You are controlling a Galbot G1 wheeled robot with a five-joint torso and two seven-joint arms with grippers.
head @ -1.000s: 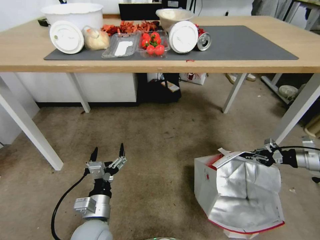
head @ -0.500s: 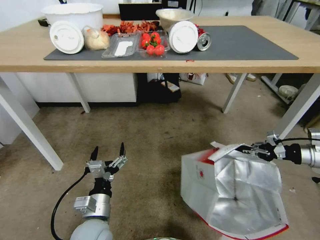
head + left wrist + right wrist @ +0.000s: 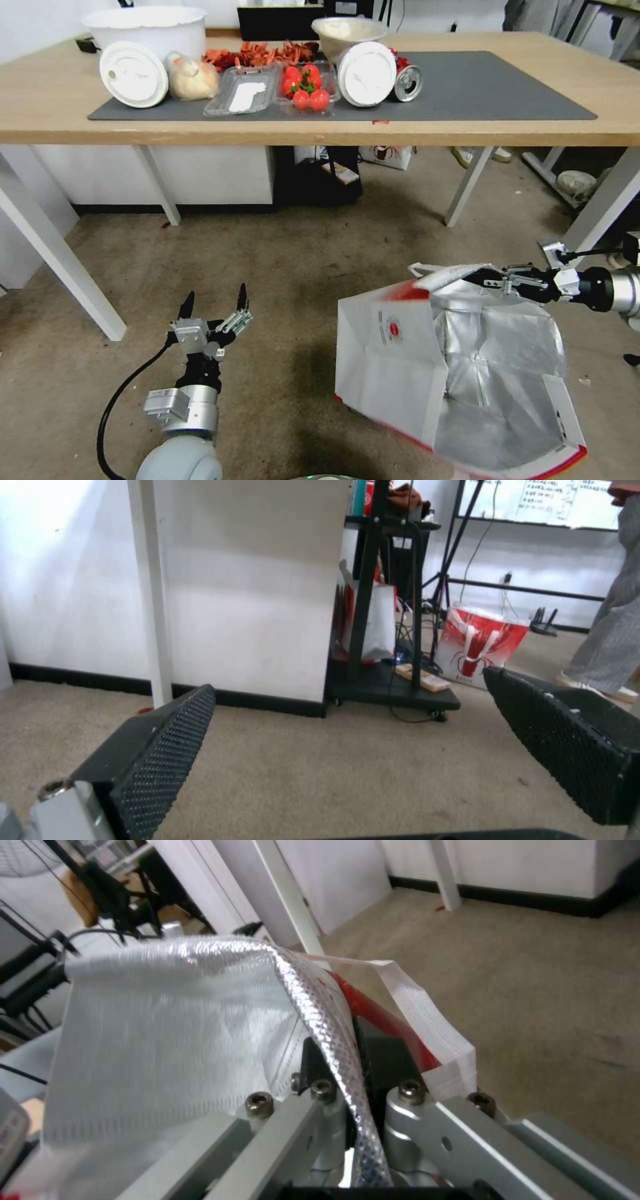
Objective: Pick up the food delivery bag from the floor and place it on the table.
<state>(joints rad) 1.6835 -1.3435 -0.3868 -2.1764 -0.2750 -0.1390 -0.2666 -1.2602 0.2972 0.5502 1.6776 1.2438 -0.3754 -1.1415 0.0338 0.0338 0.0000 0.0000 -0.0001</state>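
Here the right tool point(image 3: 490, 277) pinches the foil-lined rim of the food delivery bag point(image 3: 393, 367), its mouth gaping.

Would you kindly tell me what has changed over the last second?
The right gripper, shut on the rim of the food delivery bag, has raised it and swung it toward the robot's left, tipping it further. The left gripper stays open low over the floor; the table is unchanged.

Left tool point(image 3: 213, 301): black tapered fingers with dimpled pads point(image 3: 170, 750), silver brackets, grey rounded wrist, black cable looping at seven o'clock. Right tool point(image 3: 493, 279): silver plates, hex screws point(image 3: 259, 1101), black fingers.
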